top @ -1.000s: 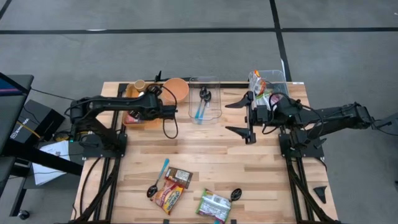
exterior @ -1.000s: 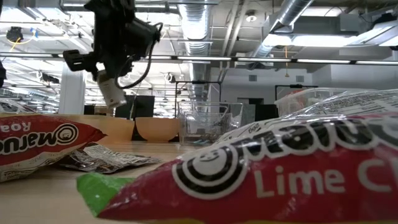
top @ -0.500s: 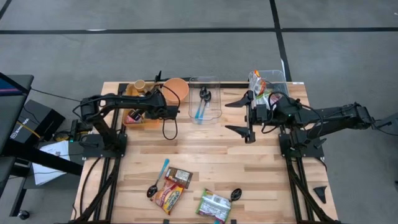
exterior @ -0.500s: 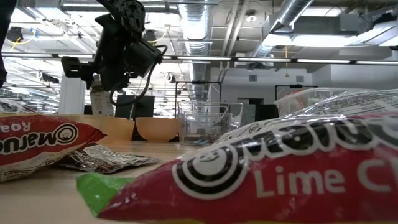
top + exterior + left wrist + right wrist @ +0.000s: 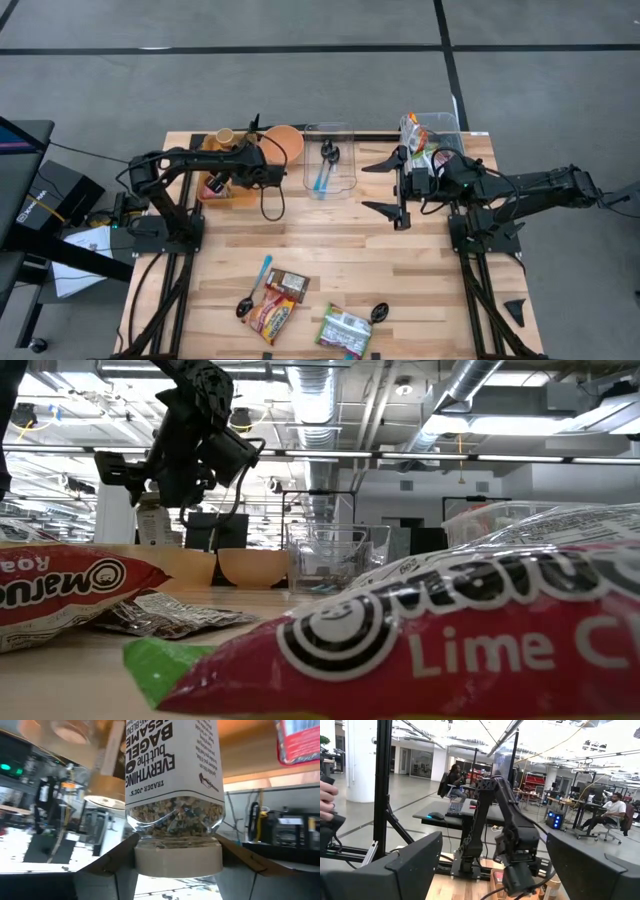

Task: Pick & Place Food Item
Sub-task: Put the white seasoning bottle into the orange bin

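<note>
My left gripper (image 5: 228, 176) is at the table's far left, shut on a clear seasoning jar (image 5: 172, 795) with a white label and a beige cap. The jar also shows in the low view (image 5: 150, 520), hanging above two orange bowls (image 5: 215, 567). My right gripper (image 5: 388, 187) is wide open and empty, held above the table's right middle. Its fingers (image 5: 410, 865) frame the left arm farther off. My left gripper pinches the jar at its cap end (image 5: 177, 861) between its two fingers, one on each side of the cap. The jar's body reaches away from the fingers. In the low view the jar hangs below the gripper, about upright and clear of the table.
At the far edge stand a clear container with spoons (image 5: 328, 160) and a clear bin of packets (image 5: 432, 135). A small cup (image 5: 226, 136) and an orange bowl (image 5: 285, 145) stand near the left gripper. Food packets (image 5: 272, 308) (image 5: 345, 328) and spoons (image 5: 255, 290) lie near the front edge.
My left gripper has carried the jar toward the table's left edge and has turned. The jar hung tilted a second ago and now hangs about upright, still clear of the table.
</note>
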Controlling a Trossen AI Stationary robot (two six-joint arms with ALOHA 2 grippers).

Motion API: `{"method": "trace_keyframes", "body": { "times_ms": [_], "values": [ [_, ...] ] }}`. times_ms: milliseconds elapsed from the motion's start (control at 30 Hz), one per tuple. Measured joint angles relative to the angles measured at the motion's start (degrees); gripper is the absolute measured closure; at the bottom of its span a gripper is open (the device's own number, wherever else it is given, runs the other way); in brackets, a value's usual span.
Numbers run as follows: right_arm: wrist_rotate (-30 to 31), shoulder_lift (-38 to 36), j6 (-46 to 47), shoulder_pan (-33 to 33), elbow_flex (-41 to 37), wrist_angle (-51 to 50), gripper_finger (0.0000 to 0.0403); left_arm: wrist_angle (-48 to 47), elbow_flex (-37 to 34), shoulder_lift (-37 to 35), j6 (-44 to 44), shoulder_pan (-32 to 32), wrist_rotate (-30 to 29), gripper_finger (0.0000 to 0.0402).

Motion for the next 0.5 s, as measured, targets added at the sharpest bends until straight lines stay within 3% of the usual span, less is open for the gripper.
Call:
{"method": "trace_keyframes", "body": {
  "times_ms": [500],
  "values": [
    [0.0,0.0,0.0,0.0,0.0,0.0,0.0049,8.3,-4.6,0.0,8.9,9.3,-4.0,0.0205]
  ]
}}
